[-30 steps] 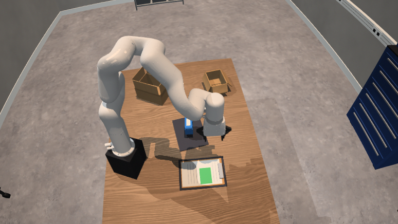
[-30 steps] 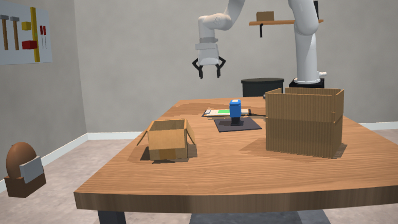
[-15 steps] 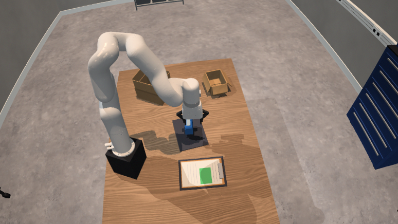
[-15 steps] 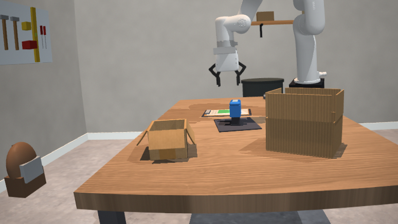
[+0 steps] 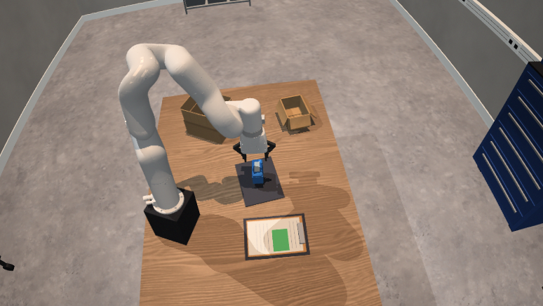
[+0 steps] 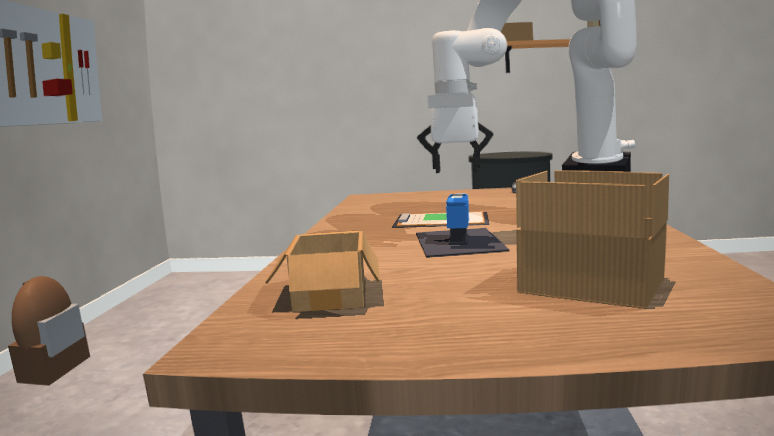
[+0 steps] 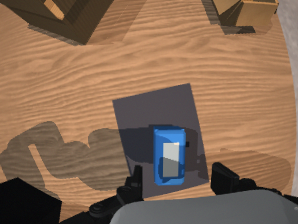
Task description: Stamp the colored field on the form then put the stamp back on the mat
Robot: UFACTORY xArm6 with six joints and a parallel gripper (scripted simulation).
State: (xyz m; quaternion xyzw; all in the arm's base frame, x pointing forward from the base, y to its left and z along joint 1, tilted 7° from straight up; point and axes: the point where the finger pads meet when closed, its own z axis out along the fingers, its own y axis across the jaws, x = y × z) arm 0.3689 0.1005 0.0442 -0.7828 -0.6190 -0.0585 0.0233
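Observation:
The blue stamp (image 5: pixel 257 171) stands upright on the dark mat (image 5: pixel 259 183) in the middle of the table. It also shows in the exterior view (image 6: pixel 457 217) and in the wrist view (image 7: pixel 169 155). My gripper (image 5: pixel 254 156) (image 6: pixel 455 159) hangs open and empty well above the stamp, roughly over it; its fingers frame the stamp in the wrist view (image 7: pixel 176 185). The form on its clipboard (image 5: pixel 276 236) lies nearer the table's front, with a green field (image 5: pixel 280 239) in its middle.
A large open cardboard box (image 5: pixel 201 118) stands at the back left of the table, and a small open box (image 5: pixel 295 111) at the back right. My arm's black base (image 5: pixel 171 217) sits at the table's left edge.

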